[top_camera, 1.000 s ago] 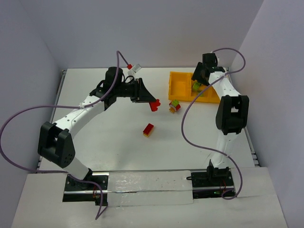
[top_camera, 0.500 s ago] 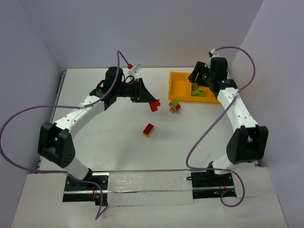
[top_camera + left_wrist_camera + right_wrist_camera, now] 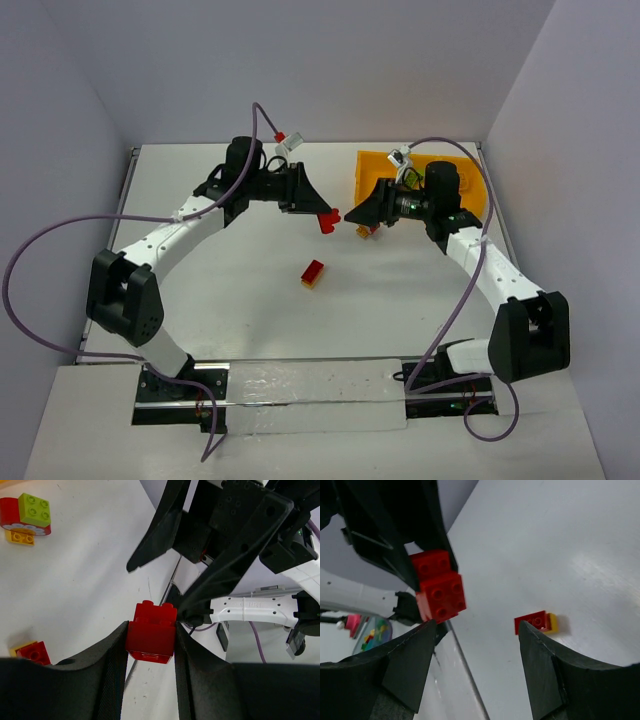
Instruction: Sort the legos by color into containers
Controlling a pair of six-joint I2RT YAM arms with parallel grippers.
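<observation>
Left wrist view: my left gripper [image 3: 150,639] clenched on red lego [image 3: 154,622], gripped from both sides, held above table [image 3: 240,290]. Top view: held lego just left of tray [image 3: 364,178], outside it. My right gripper [image 3: 476,627] released, jaws spread, nothing between, facing held lego, beside tray's left wall. Red-yellow pair [image 3: 313,273] on table, well apart from tray, toward near-left.

Robot lab, white table [image 3: 260,320], plain enclosing walls [image 3: 400,70]
</observation>
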